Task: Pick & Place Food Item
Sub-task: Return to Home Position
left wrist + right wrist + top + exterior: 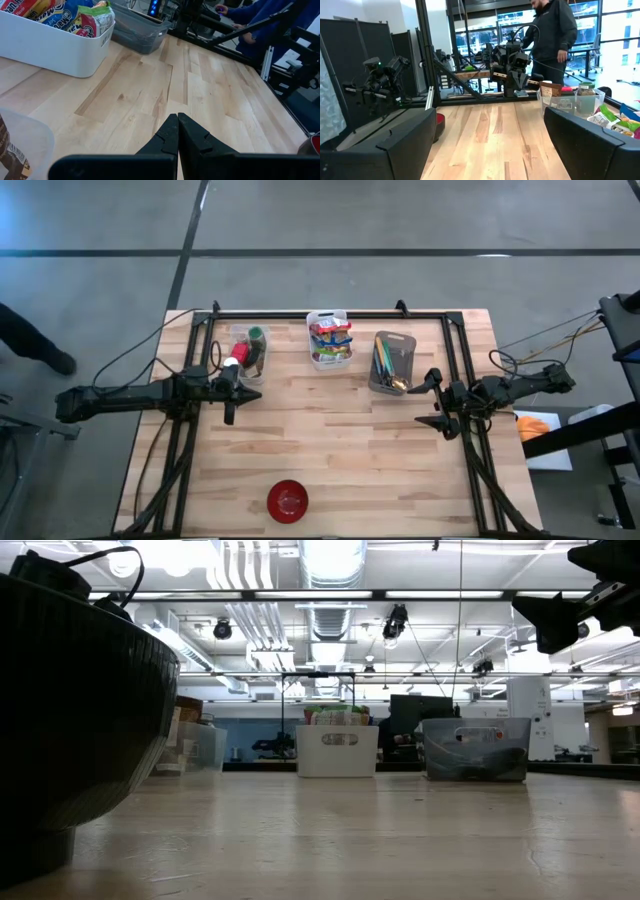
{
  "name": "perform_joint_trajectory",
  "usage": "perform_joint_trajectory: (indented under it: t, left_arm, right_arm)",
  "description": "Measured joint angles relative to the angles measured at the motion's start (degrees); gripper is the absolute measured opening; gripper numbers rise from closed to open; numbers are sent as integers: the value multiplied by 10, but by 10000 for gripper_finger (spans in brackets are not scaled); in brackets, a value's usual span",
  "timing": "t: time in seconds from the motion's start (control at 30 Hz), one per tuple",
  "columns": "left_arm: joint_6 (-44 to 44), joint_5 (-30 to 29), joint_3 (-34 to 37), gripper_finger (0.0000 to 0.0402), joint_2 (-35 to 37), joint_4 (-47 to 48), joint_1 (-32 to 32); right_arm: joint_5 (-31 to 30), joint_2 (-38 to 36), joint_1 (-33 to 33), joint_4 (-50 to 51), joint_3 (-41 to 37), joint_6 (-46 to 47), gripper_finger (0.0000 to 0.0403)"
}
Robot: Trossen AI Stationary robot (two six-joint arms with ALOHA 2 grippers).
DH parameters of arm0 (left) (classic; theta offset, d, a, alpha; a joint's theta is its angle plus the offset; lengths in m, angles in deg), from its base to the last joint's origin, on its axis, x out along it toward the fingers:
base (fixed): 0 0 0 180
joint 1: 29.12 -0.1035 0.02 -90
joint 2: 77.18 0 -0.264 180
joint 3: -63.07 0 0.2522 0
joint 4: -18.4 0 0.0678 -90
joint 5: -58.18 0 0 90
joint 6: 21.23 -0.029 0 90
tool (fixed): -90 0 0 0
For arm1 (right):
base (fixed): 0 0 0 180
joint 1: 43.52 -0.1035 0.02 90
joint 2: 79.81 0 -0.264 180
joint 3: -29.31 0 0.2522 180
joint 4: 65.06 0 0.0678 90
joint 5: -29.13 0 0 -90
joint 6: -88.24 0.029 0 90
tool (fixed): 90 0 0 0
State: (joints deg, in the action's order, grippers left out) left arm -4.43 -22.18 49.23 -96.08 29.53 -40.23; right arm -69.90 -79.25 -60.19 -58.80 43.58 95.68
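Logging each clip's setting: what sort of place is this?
Probably a robotics lab in an industrial hall: exposed ceiling ducts, a bare grey floor, and a framed wooden table with the left gripper and right gripper at its sides.

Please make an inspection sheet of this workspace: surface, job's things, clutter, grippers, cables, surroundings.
Surface: wooden table, bare in the middle.
Job's things: dark bin with spoons; white bin with packets; clear bin with jars; all three bins in a row at the far side. Red bowl at the near edge.
Clutter: nothing seen.
Grippers: left gripper shut, empty, beside the clear bin; right gripper open, empty, beside the dark bin.
Cables: cables run off the table's left side.
Surroundings: a person stands beyond the table.
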Motion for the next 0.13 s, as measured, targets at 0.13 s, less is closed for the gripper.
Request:
perform_joint_trajectory:
  t: [0.13]
  left_arm:
    - [0,0,0,1,0,0,0]
  right_arm:
    - [0,0,0,0,0,0,366]
